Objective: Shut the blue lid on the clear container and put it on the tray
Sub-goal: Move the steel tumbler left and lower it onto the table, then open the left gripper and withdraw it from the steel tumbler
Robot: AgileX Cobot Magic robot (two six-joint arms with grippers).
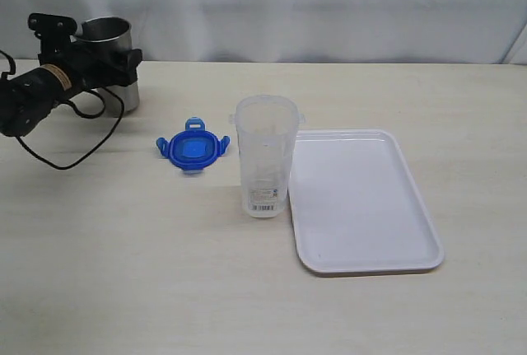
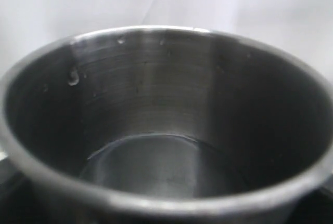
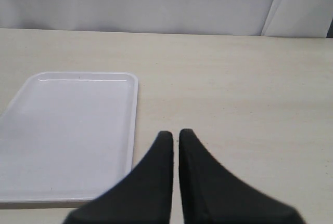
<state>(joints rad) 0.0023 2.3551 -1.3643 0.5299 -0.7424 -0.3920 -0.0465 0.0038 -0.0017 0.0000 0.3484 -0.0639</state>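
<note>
Left gripper (image 1: pixel 92 49) clasping metal cup (image 1: pixel 123 95), right gripper (image 3: pixel 176 136) closed near tray (image 3: pixel 133 120) edge

The left arm (image 1: pixel 33 95), at the far left of the scene, is black all over, with a rounded, barrel-like body. A tan label band (image 1: pixel 54 72) carrying small dark print too fine to read wraps round it, and a blocky black bracket (image 1: pixel 51 24) stands at its far end. Thin black cables (image 1: pixel 51 165) run off it, one in a wide loose loop hanging below it (image 1: pixel 165 289) and a shorter one close under the body. The right gripper (image 3: pixel 176 134) has two matte black fingers (image 3: pixel 156 182), plain and unmarked, broad at the base and curving in to narrow rounded tips.
</note>
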